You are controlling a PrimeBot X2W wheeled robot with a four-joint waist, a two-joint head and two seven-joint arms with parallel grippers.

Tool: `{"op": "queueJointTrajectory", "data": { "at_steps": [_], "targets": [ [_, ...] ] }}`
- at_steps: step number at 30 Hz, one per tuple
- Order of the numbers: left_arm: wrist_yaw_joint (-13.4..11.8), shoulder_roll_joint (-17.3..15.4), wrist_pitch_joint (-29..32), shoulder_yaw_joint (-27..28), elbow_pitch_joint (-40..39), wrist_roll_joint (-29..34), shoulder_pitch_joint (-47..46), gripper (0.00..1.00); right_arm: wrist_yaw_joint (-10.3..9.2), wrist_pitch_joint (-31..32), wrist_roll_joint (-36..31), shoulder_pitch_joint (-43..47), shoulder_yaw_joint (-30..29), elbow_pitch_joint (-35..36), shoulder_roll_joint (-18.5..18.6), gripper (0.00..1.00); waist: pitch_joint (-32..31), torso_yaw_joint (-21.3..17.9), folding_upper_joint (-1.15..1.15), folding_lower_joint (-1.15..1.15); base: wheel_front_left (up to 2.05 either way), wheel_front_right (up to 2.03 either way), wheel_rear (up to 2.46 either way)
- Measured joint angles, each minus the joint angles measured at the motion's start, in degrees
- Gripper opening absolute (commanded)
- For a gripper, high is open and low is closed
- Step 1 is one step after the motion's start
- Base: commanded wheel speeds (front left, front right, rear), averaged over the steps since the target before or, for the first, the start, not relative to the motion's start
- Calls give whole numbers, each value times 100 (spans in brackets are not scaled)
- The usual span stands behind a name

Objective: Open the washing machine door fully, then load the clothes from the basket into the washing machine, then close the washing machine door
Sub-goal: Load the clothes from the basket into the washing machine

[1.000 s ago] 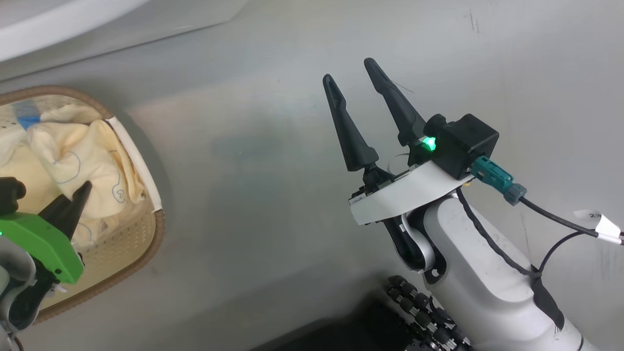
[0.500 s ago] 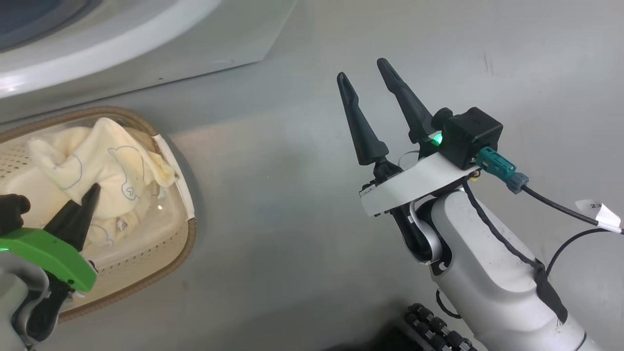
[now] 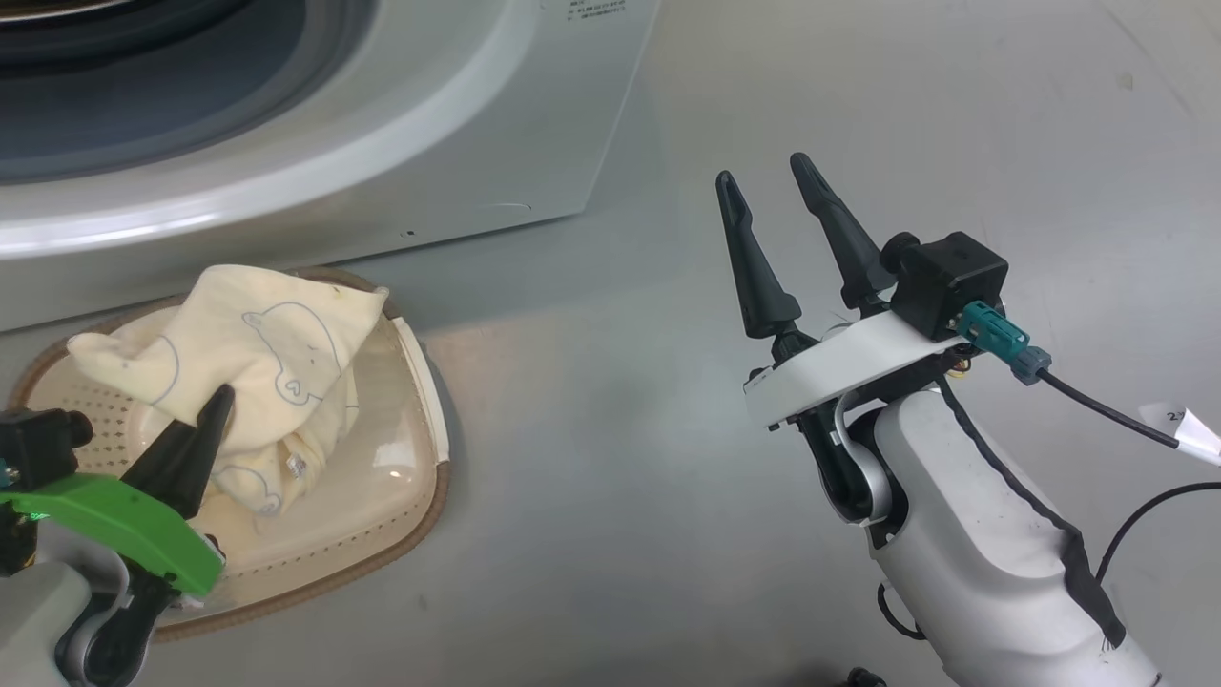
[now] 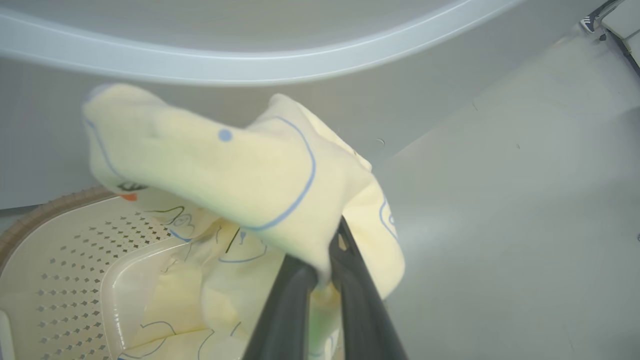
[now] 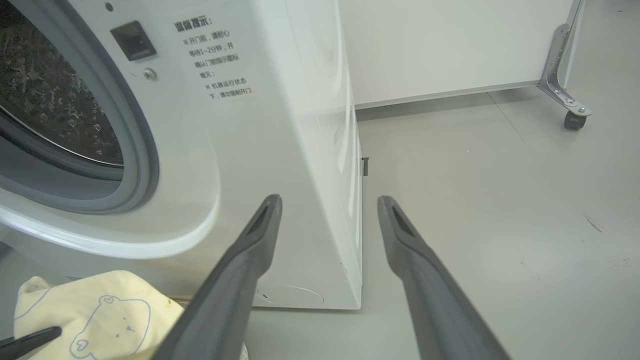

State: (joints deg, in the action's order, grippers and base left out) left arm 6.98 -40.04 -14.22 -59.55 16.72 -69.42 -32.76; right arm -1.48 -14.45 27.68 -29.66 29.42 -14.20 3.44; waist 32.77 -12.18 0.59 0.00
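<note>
The left gripper [image 3: 219,401] is pinched narrow on a pale yellow garment [image 3: 277,353] printed with blue-outlined animals, its two dark fingers pressed together with the cloth caught between them near the tips. In the left wrist view the garment [image 4: 225,170] bunches over and ahead of the left gripper [image 4: 325,265], spreading to the left of the fingers, while looser folds hang below them into the basket [image 4: 70,260]. The cream, perforated basket [image 3: 334,553] sits on the grey floor [image 3: 620,477] directly under and just ahead of this gripper, its brown rim curving round on the gripper's right side. Beyond the fingertips, past the basket, rises the white front of the washing machine [image 3: 477,124], its curved lower lip close to the raised cloth. The right gripper [image 3: 763,170] hangs well apart on the other side, over bare floor, its fingers spread wide with nothing between them. From the right wrist view, the right gripper [image 5: 328,200] points at the near corner of the washing machine [image 5: 280,125]; ahead and to the left of its fingers are the grey gasket [image 5: 140,165] and the steel drum [image 5: 45,100], the opening uncovered. Low and to the left of that gripper, the garment [image 5: 100,310] shows a bear outline.
</note>
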Motion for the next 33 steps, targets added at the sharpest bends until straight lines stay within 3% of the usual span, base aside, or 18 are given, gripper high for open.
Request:
{"op": "queueJointTrajectory", "data": {
  "at_steps": [13,33],
  "targets": [
    [0,55,0,1196,-436,210,452,0,257,0,2,287,-260,-281,46,100,-791,401,0,0,0,0,0],
    [0,405,-1,2565,-936,1159,1388,0,565,0,66,756,-586,-553,146,100,-1789,742,0,0,0,0,0]
  ]
}}
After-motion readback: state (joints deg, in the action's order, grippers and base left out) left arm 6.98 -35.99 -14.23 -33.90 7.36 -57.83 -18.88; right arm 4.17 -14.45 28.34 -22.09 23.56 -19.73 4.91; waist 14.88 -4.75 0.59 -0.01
